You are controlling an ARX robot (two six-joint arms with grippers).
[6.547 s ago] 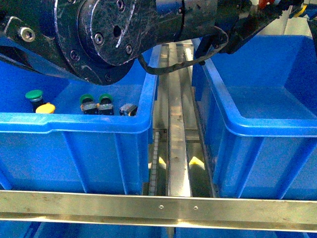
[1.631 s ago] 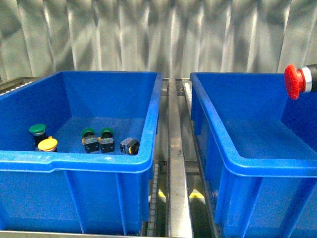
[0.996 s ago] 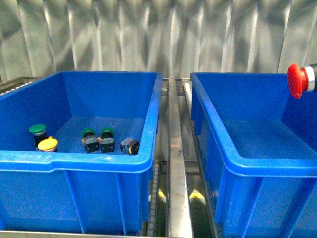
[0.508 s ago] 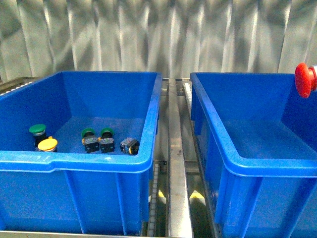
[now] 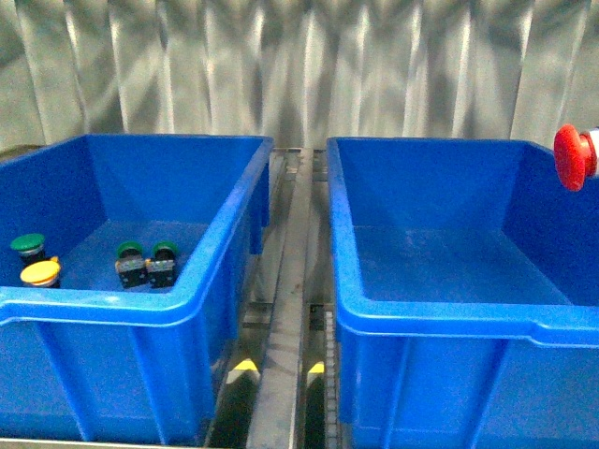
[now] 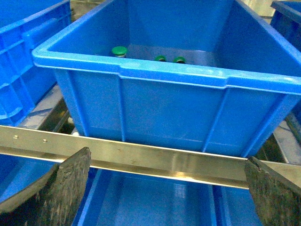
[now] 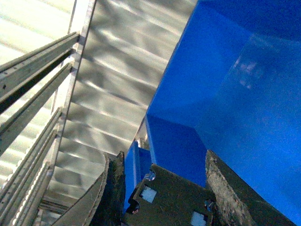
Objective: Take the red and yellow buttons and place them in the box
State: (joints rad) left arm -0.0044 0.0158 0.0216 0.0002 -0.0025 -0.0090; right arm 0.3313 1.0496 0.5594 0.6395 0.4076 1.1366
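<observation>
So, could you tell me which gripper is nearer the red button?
Right. The right gripper grips the red button by its body, by the right bin; the left gripper sits open, low before the left bin.

**Sheen on plastic, glare on steel**

The left bin and right bin are smooth moulded blue plastic with a soft sheen along the rims. The red button has a glossy cap, while the yellow button looks duller. Behind them the rippled sheet-metal wall catches the light. Up close, the steel bar is brushed and bright. The left pincer has pads of rough, matt black.
</observation>
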